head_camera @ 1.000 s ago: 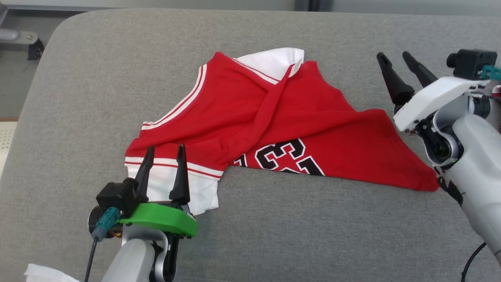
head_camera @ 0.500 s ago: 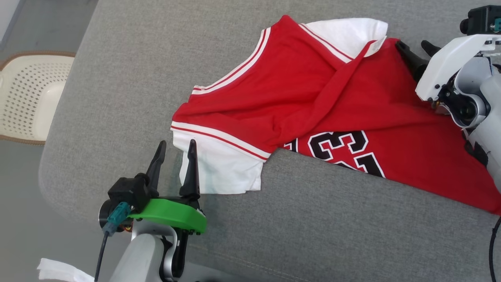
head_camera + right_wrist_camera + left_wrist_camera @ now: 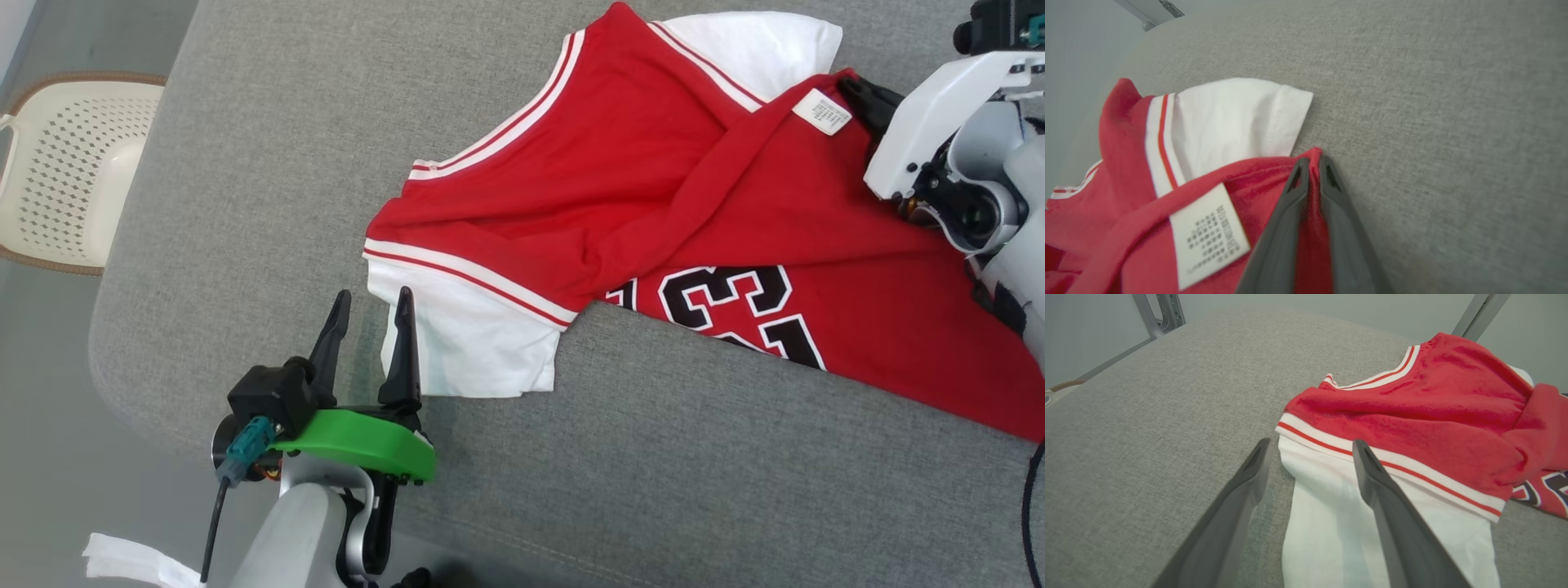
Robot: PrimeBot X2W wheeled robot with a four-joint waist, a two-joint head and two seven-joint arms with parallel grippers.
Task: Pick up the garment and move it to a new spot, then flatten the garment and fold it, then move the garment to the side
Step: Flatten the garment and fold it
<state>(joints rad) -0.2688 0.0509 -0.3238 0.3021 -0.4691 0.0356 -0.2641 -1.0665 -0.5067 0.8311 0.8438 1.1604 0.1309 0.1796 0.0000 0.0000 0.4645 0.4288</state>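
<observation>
I see the garment (image 3: 694,204), a red jersey with white sleeves and a black-and-white number print (image 3: 735,302), lying rumpled on the grey padded surface (image 3: 326,122). It stretches from the middle of the surface out to the right, and its body is folded over itself in a diagonal ridge.

My right gripper (image 3: 1313,160) is at the far right of the garment. Its two dark fingers are pressed together on a pinch of the red edge, with cloth showing between them in the right wrist view. A white care label (image 3: 1208,241) is turned up just left of those fingers. The far white sleeve (image 3: 767,45) lies flat on the surface just beyond.

My left gripper (image 3: 373,294) is at the near left with its fingers spread wide and nothing between them. In the left wrist view one finger is over bare grey fabric and the other is over the near white sleeve (image 3: 1331,522), by its red-and-white striped band. I cannot tell whether the tip over the sleeve touches the cloth.

A cream perforated basket (image 3: 65,180) sits off the left edge of the surface. A scrap of white material (image 3: 122,559) shows at the near left, beside my left arm.
</observation>
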